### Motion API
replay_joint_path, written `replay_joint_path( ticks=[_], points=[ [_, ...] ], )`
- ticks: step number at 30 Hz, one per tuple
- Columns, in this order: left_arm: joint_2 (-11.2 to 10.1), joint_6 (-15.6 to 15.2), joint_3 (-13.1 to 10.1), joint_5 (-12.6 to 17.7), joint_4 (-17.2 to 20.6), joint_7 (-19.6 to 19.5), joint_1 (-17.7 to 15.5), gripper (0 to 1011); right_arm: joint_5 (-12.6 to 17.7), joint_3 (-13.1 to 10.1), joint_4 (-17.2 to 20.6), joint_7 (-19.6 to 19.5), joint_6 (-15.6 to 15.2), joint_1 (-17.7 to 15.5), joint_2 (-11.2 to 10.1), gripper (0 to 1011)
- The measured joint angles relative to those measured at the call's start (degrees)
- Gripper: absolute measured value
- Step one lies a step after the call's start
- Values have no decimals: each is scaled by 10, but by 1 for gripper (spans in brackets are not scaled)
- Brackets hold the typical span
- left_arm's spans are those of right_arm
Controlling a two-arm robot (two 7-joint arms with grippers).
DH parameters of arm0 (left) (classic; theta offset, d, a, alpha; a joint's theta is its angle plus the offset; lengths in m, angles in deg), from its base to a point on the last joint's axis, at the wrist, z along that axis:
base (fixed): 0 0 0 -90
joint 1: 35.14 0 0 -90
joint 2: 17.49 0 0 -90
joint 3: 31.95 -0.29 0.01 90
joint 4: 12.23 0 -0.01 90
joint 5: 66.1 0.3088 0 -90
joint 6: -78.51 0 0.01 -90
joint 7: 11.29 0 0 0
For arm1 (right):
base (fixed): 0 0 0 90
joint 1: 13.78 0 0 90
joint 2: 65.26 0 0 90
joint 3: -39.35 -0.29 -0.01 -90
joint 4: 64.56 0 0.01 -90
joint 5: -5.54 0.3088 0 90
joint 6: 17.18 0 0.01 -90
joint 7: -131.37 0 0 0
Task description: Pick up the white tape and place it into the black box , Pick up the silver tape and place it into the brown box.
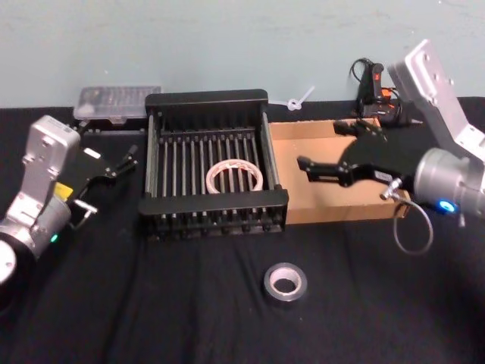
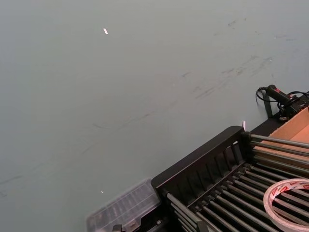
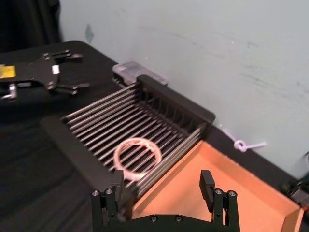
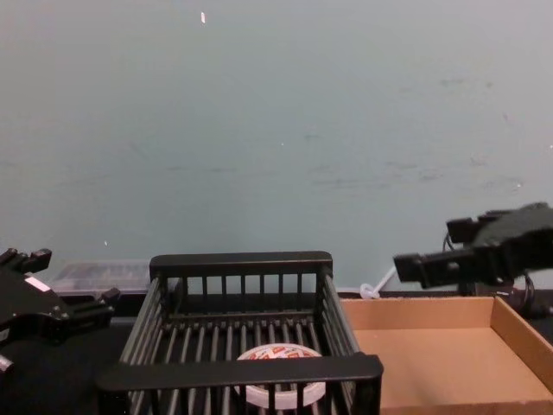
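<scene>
The white tape [image 1: 234,176] with its red-printed face lies flat on the slatted floor of the black box [image 1: 212,206], also seen in the right wrist view [image 3: 137,155] and the chest view [image 4: 276,387]. The silver tape [image 1: 285,281] lies on the black table in front of the crate, apart from both boxes. My right gripper [image 1: 320,144] hovers open over the brown box [image 1: 333,208], with nothing between its fingers [image 3: 207,181]. My left gripper [image 1: 112,142] is open and empty, left of the crate.
A clear plastic case [image 1: 117,102] sits behind the crate's left corner. A white zip tie [image 1: 297,100] and a black device with cables [image 1: 371,83] lie at the back by the wall. Black cloth covers the table [image 1: 151,303].
</scene>
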Motion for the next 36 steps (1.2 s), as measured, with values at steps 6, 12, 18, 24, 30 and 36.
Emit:
replay_joint_path(
  ticks=[6,12,18,24,30,36],
  points=[
    [0,0,0,0,0,0,0,1001,22,-9,44,6,-14,-46,-35,1002],
    [0,0,0,0,0,0,0,1001,35,-5,66,10,-24,-81,-60,1002],
    [0,0,0,0,0,0,0,1001,40,13,70,12,-28,-99,-75,1002],
    [0,0,0,0,0,0,0,1001,39,44,54,13,-30,-95,-75,1002],
    [0,0,0,0,0,0,0,1001,34,64,39,13,-32,-82,-70,1002],
    [0,0,0,0,0,0,0,1001,22,88,16,14,-37,-63,-62,1002]
  ],
)
